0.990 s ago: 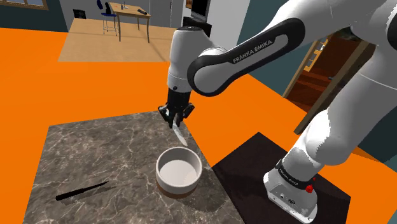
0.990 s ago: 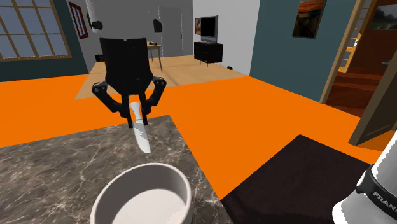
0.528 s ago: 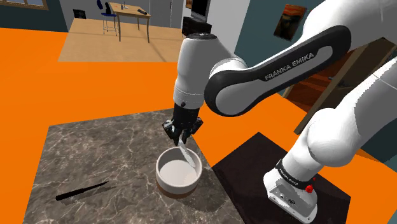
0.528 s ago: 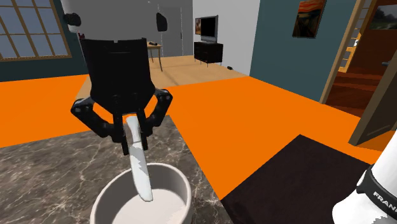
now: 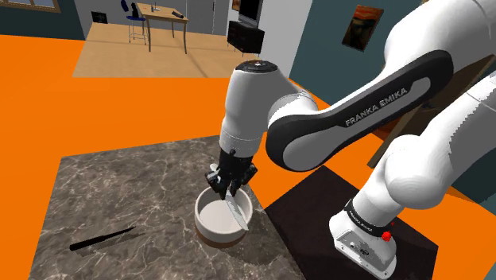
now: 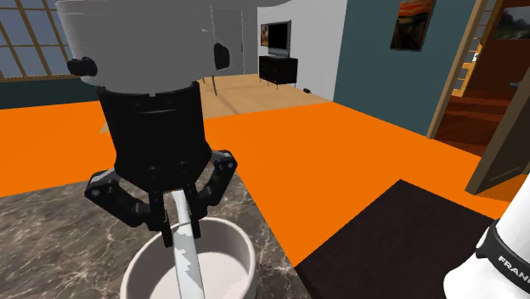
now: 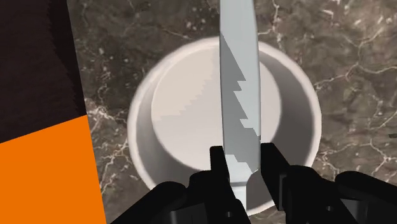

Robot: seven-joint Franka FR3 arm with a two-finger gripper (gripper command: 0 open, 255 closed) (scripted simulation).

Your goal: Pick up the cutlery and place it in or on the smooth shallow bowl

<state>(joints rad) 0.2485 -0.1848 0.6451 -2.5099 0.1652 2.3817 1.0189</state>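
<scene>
hand [image 5: 230, 191] [image 6: 180, 231] [image 7: 242, 156] was clamped narrow on the knife [image 5: 237, 212] [image 6: 187, 267] [image 7: 238, 83], with both black fingers pressed on its upper end. the knife was pale grey, with a jagged shadow along the blade in the wrist view. it hung tilted, blade down, over the inside of the white bowl [image 5: 208, 227] [image 6: 242, 246] [image 7: 143, 140]. couldn't tell whether the tip touched the bowl. the bowl sat on the dark marbled tabletop [image 5: 119, 183] [image 6: 51, 229] [image 7: 127, 32], near the edge closest to the black stand [image 5: 310, 207]. a thin black utensil [image 5: 102, 239] lay flat on the tabletop, well apart from the bowl, toward the shoulder view's lower left. the white arm [image 5: 254, 103] had "franka emika" in white caps on its dark joint band [image 5: 385, 99]. a band at the arm's foot [image 6: 508, 255] read "fr", cut off by the frame edge. orange floor [image 5: 48, 103] surrounded the tabletop.
</scene>
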